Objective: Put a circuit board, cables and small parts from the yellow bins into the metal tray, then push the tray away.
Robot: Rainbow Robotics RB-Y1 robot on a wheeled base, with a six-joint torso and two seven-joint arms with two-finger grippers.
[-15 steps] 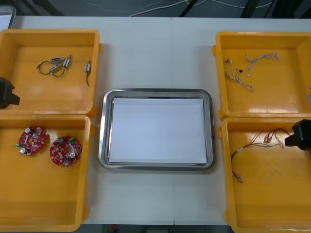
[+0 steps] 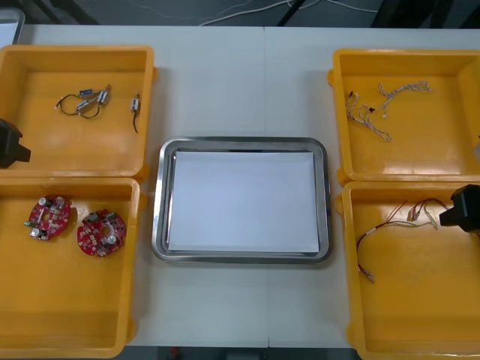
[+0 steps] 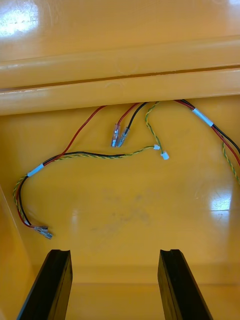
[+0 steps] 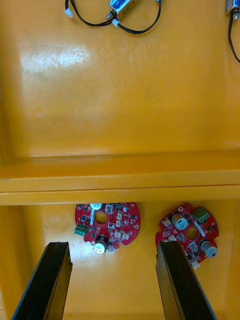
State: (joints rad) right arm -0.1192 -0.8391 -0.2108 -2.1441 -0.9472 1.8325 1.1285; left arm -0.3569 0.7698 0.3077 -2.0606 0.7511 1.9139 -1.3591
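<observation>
The task appeared to be at its very start: the metal tray (image 2: pixel 159 225), white inside, lay at the middle of the tabletop (image 2: pixel 225 82) between the yellow bins (image 2: pixel 75 52), with nothing loaded in it. The left end effector (image 4: pixel 112 247) hung at the outer left, over the wall between the 2 left bins, its fingers wide apart and holding nothing. The 2 round red circuit boards (image 4: pixel 107 226) lay flat, side by side but apart, on the floor of the near left bin (image 2: pixel 67 315), just ahead of the fingertips. The right end effector (image 3: pixel 114 255) hovered over the near right bin (image 2: pixel 420 307), likewise fully open and empty, with the red and yellow cable (image 3: pixel 95 156) sprawled loose ahead of it. The next move likely called for a descent onto 1 board or the cable. The fingers would need to straddle a rim or a bunched stretch, since both lay flat on the bin floors.
</observation>
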